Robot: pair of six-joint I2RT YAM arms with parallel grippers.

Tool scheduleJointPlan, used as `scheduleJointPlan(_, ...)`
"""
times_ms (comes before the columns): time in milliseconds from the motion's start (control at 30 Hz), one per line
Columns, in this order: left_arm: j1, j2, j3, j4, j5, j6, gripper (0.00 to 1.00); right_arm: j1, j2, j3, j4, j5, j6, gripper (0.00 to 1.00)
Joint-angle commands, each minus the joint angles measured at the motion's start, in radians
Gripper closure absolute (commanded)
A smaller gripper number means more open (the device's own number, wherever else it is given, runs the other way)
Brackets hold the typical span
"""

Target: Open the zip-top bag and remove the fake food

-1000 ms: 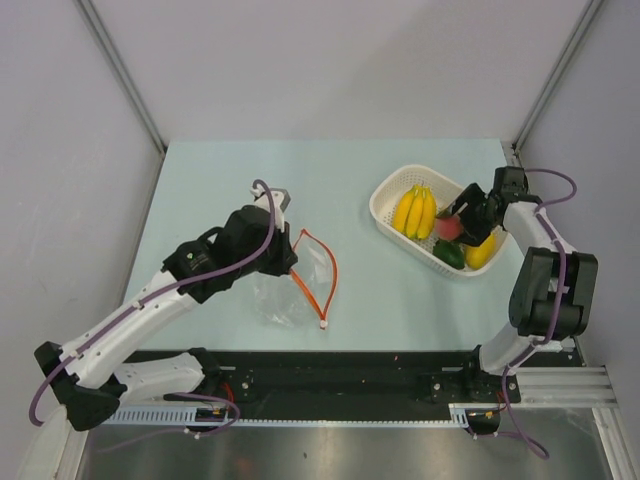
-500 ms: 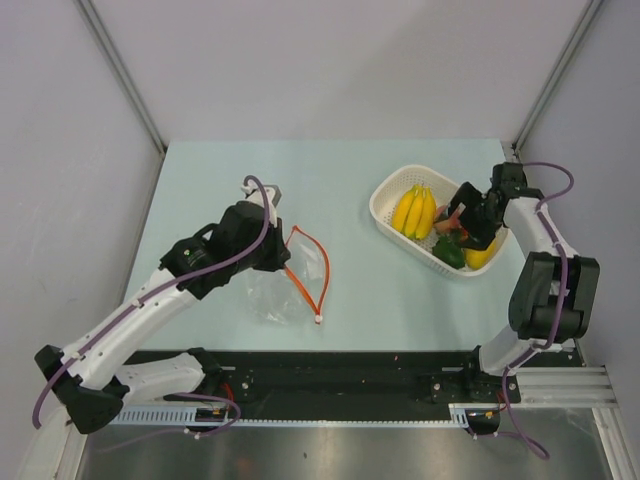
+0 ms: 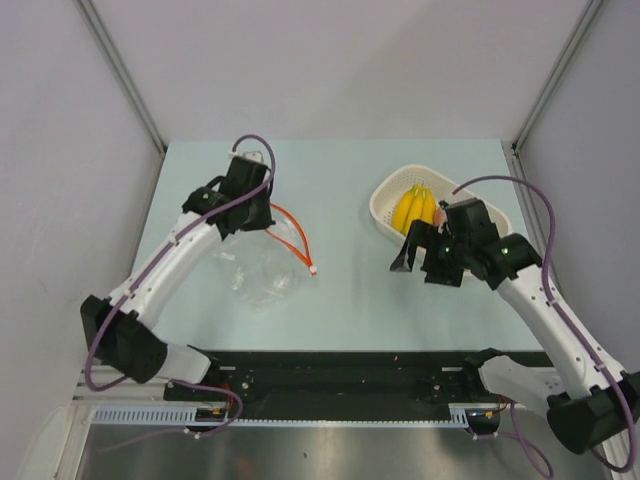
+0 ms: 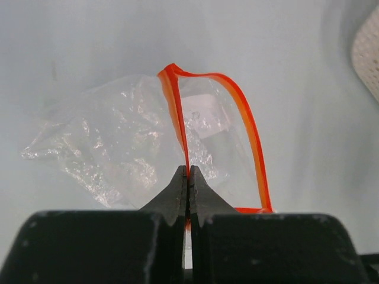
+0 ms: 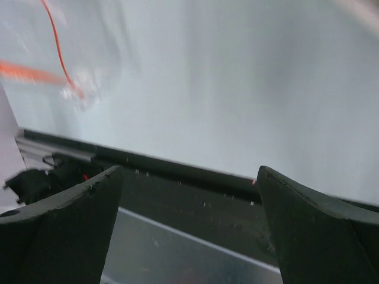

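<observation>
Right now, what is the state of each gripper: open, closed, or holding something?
Left gripper: closed, pinching the red zip strip of the zip-top bag.
Right gripper: open, holding nothing.

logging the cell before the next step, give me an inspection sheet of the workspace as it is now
surface: pale green table, no spills seen
job's things: zip-top bag mouth open, looks empty; banana bunch in white basket; rest of basket hidden by right arm
clutter: nothing seen
grippers: left claw shut on the bag's red zip strip; right claw open, holding nothing
cables: purple cables run along both arms, no snag seen
surroundings: grey walls, black rail at near edge
</observation>
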Motion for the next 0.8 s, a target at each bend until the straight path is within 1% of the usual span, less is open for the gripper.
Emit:
scheduleJointPlan(0, 0.078, 0.121, 0.169, 0.000, -0.134, 0.129, 0.99, 0.132, -0.098, -0.085, -0.054, 0.046, 0.160, 0.00)
scheduleJointPlan(33, 0.100, 0.182, 0.198, -0.007, -0.151, 0.147, 0.99, 0.156, -0.111, -0.103, -0.055, 0.053, 0.183, 0.00)
scheduleJointPlan(67, 0.109, 0.216, 0.264, -0.013, -0.169, 0.178, 0.99, 0.184, -0.130, -0.107, -0.061, 0.063, 0.185, 0.00)
scheduleJointPlan(100, 0.117, 0.282, 0.298, -0.025, -0.184, 0.193, 0.98, 0.190, -0.134, -0.107, -0.067, 0.061, 0.185, 0.00)
scheduleJointPlan(133, 0.126, 0.313, 0.327, -0.027, -0.185, 0.210, 0.91, 0.194, -0.139, -0.107, -0.075, 0.054, 0.173, 0.00)
scheduleJointPlan(167, 0.128, 0.344, 0.382, -0.024, -0.181, 0.250, 0.77, 0.194, -0.145, -0.105, -0.075, 0.040, 0.163, 0.00)
scheduleJointPlan(200, 0.126, 0.399, 0.413, -0.039, -0.171, 0.262, 0.57, 0.194, -0.153, -0.105, -0.077, 0.034, 0.159, 0.00)
scheduleJointPlan(233, 0.126, 0.421, 0.446, -0.054, -0.174, 0.267, 0.28, 0.194, -0.157, -0.105, -0.077, 0.031, 0.151, 0.00)
scheduleJointPlan(300, 0.125, 0.447, 0.524, -0.091, -0.171, 0.240, 0.11, 0.192, -0.180, -0.107, -0.073, 0.023, 0.131, 0.00)
scheduleJointPlan(333, 0.120, 0.439, 0.536, -0.088, -0.148, 0.227, 0.01, 0.192, -0.187, -0.105, -0.067, 0.021, 0.123, 0.00)
scheduleJointPlan(400, 0.105, 0.389, 0.528, -0.054, -0.113, 0.201, 0.00, 0.190, -0.197, -0.105, -0.061, 0.027, 0.099, 0.00)
scheduleJointPlan(500, 0.046, 0.308, 0.505, -0.065, -0.093, 0.163, 0.00, 0.190, -0.187, -0.104, -0.050, 0.047, 0.073, 0.00)
scheduleJointPlan(533, 0.008, 0.280, 0.490, -0.069, -0.077, 0.151, 0.00, 0.190, -0.176, -0.105, -0.031, 0.053, 0.068, 0.00)
scheduleJointPlan(567, -0.015, 0.252, 0.465, -0.069, -0.036, 0.116, 0.00, 0.190, -0.170, -0.105, -0.017, 0.057, 0.062, 0.00)
scheduleJointPlan(600, -0.042, 0.181, 0.386, -0.044, -0.011, 0.100, 0.00, 0.190, -0.161, -0.105, 0.000, 0.060, 0.047, 0.00)
scheduleJointPlan(633, -0.109, 0.137, 0.334, -0.021, 0.009, 0.085, 0.00, 0.190, -0.145, -0.105, 0.034, 0.061, 0.044, 0.00)
scheduleJointPlan(667, -0.148, 0.093, 0.274, 0.010, 0.044, 0.051, 0.00, 0.190, -0.132, -0.107, 0.052, 0.055, 0.044, 0.00)
scheduleJointPlan(700, -0.186, -0.011, 0.140, 0.089, 0.056, 0.025, 0.01, 0.190, -0.122, -0.108, 0.075, 0.035, 0.034, 0.00)
scheduleJointPlan(733, -0.258, -0.066, 0.067, 0.142, 0.070, -0.007, 0.00, 0.192, -0.113, -0.113, 0.138, 0.011, 0.015, 0.00)
scheduleJointPlan(767, -0.288, -0.125, -0.005, 0.191, 0.102, -0.082, 0.00, 0.194, -0.095, -0.113, 0.170, -0.009, 0.020, 0.00)
